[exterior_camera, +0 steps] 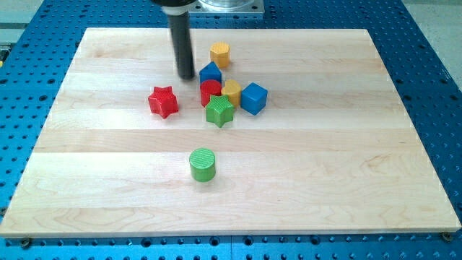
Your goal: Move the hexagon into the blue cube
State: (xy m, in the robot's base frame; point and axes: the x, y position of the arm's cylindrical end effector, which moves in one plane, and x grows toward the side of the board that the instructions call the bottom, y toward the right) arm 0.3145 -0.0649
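Nearby, ribbed yellow hexagon [220,53], smooth blue cube [253,97].

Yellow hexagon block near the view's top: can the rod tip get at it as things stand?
Probably yes. My tip sits left of the yellow hexagon block, with bare wooden board between them. The small blue block lies just below that path, so a careless sweep could clip it.

On the board [346,180], the red cylinder [210,92] touches the green star [220,111] at its upper left and a yellow block [232,92] touches it at its upper right. The blue cube [253,98] sits just to the star's right. Above the star lie a blue block [210,73] and, farther up, the yellow hexagon [220,53]. The red star [163,101] lies to the green star's left and the green cylinder [203,164] well below it. My tip [186,76] stands up-left of the green star.
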